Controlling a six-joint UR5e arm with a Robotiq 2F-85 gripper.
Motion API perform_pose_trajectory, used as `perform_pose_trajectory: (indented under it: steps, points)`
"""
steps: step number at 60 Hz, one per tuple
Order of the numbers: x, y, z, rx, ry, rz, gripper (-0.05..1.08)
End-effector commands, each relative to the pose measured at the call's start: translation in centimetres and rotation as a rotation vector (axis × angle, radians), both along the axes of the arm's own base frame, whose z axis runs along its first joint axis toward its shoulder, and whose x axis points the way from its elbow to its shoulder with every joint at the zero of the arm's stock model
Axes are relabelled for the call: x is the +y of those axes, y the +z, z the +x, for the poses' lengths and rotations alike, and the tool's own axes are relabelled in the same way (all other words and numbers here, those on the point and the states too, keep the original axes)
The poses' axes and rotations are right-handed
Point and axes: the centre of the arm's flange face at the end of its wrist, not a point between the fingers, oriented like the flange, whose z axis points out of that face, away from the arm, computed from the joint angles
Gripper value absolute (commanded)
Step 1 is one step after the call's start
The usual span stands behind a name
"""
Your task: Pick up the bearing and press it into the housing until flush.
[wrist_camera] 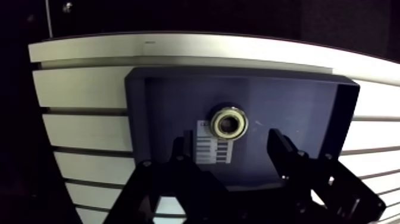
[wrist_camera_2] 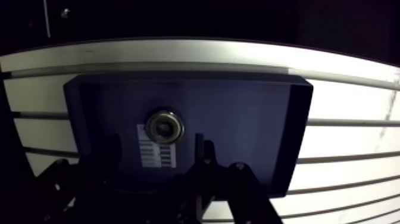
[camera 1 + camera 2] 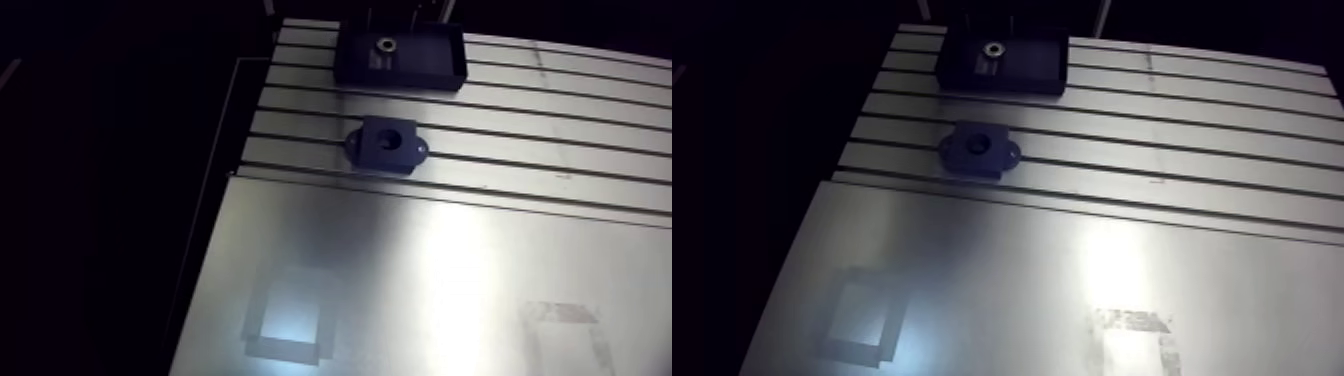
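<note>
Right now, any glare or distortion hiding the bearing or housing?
Arm view: strong glare on the table, dark housing readable. Wrist view: slots bow from the wide lens, bearing in the tray lit and clear ahead of the open claw.

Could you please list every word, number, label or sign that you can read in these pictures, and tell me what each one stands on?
White label on the floor of the dark tray, next to the bearing: rows of dark bars or print, too small to read.
Pale mark on the table: blurred, unreadable.
Housing: no text visible.
Nothing here is clear enough to quote.
</note>
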Motion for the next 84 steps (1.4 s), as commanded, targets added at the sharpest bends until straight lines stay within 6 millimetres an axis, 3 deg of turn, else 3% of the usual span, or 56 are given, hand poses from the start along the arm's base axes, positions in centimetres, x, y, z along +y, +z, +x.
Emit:
perform_pose_trajectory:
  steps: [1,84]
  points:
    - [0.2,-0.3,0.2,-0.005,-0.003,0.005,0.30]
    - [0.2,-2.1,0.0,-0.003,0.002,0.004,0.39]
